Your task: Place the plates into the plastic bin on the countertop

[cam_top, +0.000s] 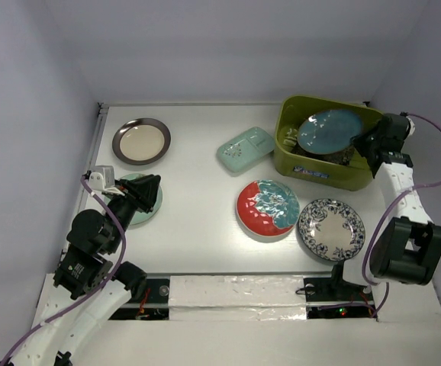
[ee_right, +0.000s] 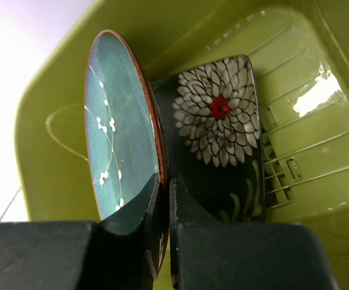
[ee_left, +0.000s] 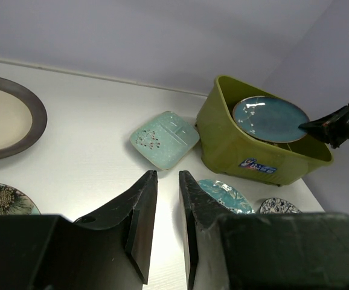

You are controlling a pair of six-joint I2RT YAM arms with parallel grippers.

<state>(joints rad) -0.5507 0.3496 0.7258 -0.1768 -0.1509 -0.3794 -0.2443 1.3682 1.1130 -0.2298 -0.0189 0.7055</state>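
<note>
The right gripper (ee_right: 164, 181) clamped the teal plate (ee_right: 117, 121), half-hiding the floral plate (ee_right: 220, 133). The bin (ee_left: 223, 139) label (ee_left: 256, 165) looked illegible; the left gripper (ee_left: 168, 175) stood ajar, empty.

Probably a robotics lab cell: a white countertop (cam_top: 197, 175) boxed in by plain walls (cam_top: 228, 46), with two cabled arms (cam_top: 91, 244) bolted at its taped near edge.

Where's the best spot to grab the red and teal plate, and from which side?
Probably its rim on the left edge. The red-and-teal plate lies flat on the countertop, so only the rim offers something to pinch. The blue-floral plate crowds its right side while the left is bare, so come in low from the left.
</note>
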